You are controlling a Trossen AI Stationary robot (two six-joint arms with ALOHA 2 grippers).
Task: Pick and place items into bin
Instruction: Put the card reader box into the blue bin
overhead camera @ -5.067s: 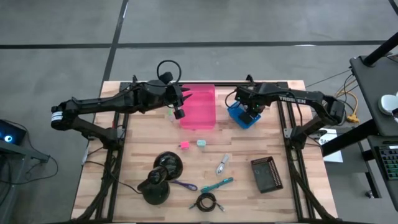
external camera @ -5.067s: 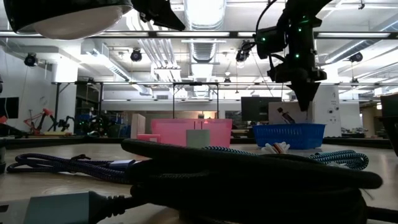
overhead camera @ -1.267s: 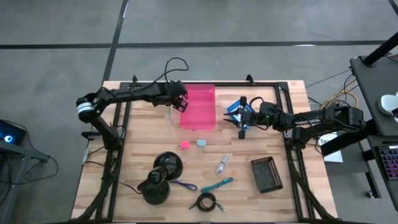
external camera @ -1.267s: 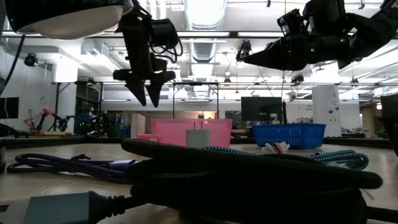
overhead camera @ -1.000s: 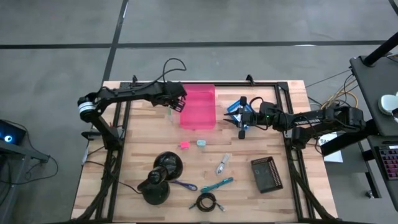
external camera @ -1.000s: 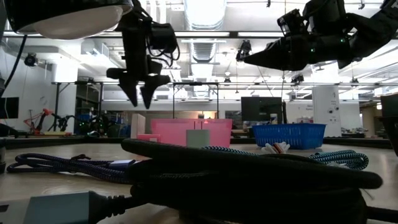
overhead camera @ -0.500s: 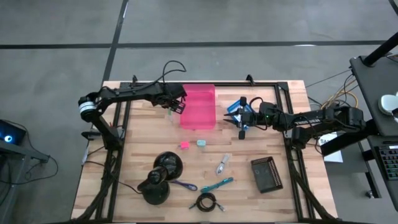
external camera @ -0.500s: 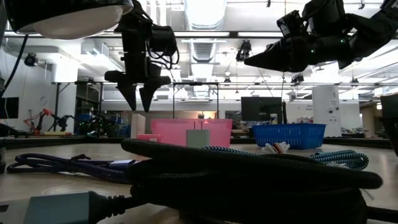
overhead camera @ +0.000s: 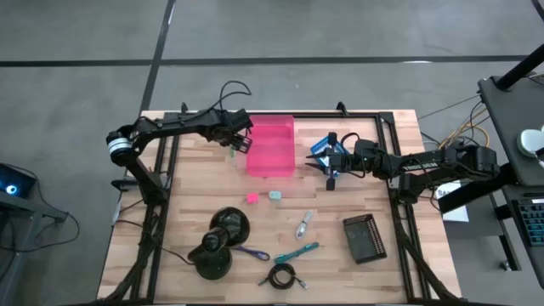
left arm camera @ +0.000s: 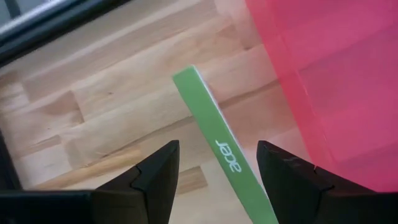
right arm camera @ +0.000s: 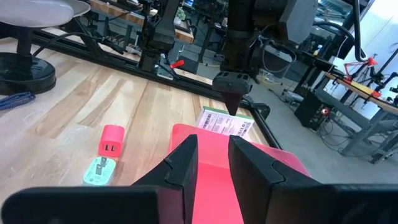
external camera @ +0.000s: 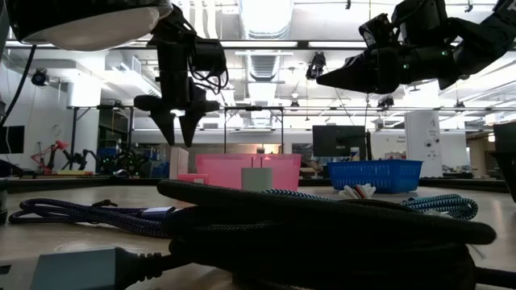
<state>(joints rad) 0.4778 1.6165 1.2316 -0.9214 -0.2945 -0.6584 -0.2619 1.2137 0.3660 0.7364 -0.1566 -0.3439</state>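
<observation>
Left wrist view: the left gripper (left arm camera: pixel 217 165) hangs with fingers spread apart over a thin green-edged box (left arm camera: pixel 211 130) printed "acer", just beside the pink bin (left arm camera: pixel 329 81) at its 9 o'clock. The right gripper (overhead camera: pixel 328 161) hovers near the blue basket (overhead camera: pixel 318 151), fingers nearly together, empty.

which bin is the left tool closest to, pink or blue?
The pink bin. The left tool hangs open at its left edge, over the green-edged box; the blue bin sits on the pink bin's far side, by the right tool.
</observation>
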